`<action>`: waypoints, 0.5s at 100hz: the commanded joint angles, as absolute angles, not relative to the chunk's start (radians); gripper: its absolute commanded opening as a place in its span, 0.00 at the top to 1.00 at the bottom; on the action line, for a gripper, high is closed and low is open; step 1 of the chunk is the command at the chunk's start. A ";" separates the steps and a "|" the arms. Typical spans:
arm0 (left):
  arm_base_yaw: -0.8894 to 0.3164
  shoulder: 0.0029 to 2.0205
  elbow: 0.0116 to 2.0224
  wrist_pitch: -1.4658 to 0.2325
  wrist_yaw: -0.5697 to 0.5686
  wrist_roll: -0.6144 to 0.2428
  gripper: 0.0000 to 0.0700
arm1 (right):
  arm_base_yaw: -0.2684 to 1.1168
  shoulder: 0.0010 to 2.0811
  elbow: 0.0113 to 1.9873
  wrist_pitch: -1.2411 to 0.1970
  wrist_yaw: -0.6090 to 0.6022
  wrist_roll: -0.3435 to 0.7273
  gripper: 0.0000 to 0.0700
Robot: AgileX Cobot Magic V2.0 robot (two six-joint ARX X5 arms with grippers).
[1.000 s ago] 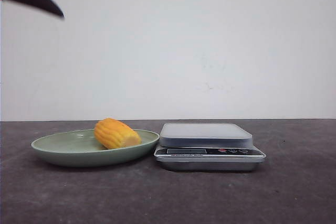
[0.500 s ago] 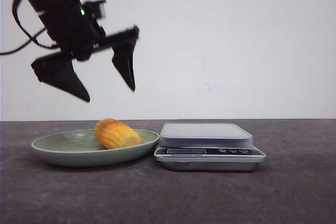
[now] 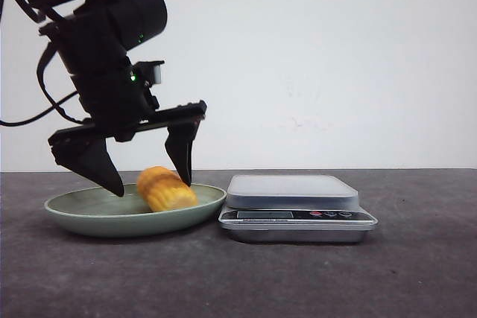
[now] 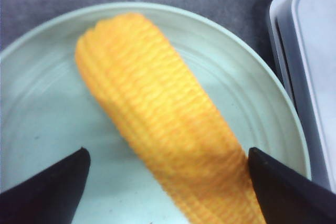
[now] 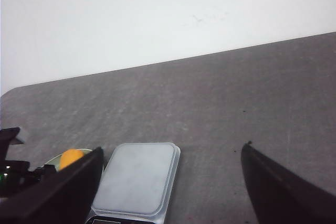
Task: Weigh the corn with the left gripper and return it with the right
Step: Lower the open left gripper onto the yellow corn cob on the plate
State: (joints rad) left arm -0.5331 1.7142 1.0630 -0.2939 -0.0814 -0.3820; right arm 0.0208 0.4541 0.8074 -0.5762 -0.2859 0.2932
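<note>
Left end effector (image 3: 149, 182) is spread wide with nothing in it, straddling the corn (image 3: 167, 189) lying in the green plate (image 3: 82, 210), so I'd drop lower and pinch mid-cob across the kernel rows before closing.

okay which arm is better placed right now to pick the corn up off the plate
Left. The left gripper is open and straddles the corn on the green plate. The right gripper sits high up, over by the scale.
</note>
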 commanded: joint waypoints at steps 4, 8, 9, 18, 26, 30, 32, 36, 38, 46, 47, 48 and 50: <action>-0.546 1.745 1.083 -0.299 -0.091 -0.386 0.15 | 0.024 0.461 0.827 -0.570 -0.289 0.303 0.24; -0.548 1.745 1.083 -0.298 -0.093 -0.384 0.15 | 0.024 0.461 0.827 -0.570 -0.289 0.303 0.24; -0.548 1.745 1.083 -0.298 -0.096 -0.384 0.16 | 0.024 0.461 0.827 -0.570 -0.289 0.303 0.24; -0.550 1.745 1.083 -0.300 -0.109 -0.385 0.22 | 0.024 0.461 0.827 -0.570 -0.289 0.303 0.24; -0.550 1.745 1.083 -0.311 -0.109 -0.385 0.39 | 0.024 0.461 0.827 -0.570 -0.289 0.303 0.24; -0.550 1.745 1.083 -0.317 -0.109 -0.384 0.46 | 0.024 0.461 0.827 -0.570 -0.289 0.303 0.24; -0.550 1.745 1.083 -0.320 -0.109 -0.382 0.50 | 0.024 0.461 0.827 -0.570 -0.288 0.303 0.24; -0.550 1.745 1.083 -0.325 -0.109 -0.379 0.57 | 0.024 0.461 0.827 -0.570 -0.288 0.303 0.24; -0.550 1.745 1.083 -0.327 -0.109 -0.378 0.60 | 0.024 0.461 0.827 -0.570 -0.289 0.303 0.24; -0.550 1.745 1.083 -0.331 -0.109 -0.371 0.79 | 0.024 0.461 0.827 -0.570 -0.288 0.303 0.24; -0.550 1.745 1.083 -0.332 -0.109 -0.369 0.82 | 0.024 0.461 0.827 -0.570 -0.288 0.303 0.24; -0.550 1.745 1.083 -0.332 -0.109 -0.367 0.84 | 0.024 0.461 0.827 -0.570 -0.288 0.303 0.24; -0.550 1.745 1.083 -0.334 -0.108 -0.364 0.90 | 0.024 0.461 0.827 -0.570 -0.288 0.303 0.24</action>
State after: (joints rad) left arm -0.5423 1.7275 1.0630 -0.3332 -0.1047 -0.3809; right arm 0.0208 0.4541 0.8074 -0.5762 -0.2867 0.2932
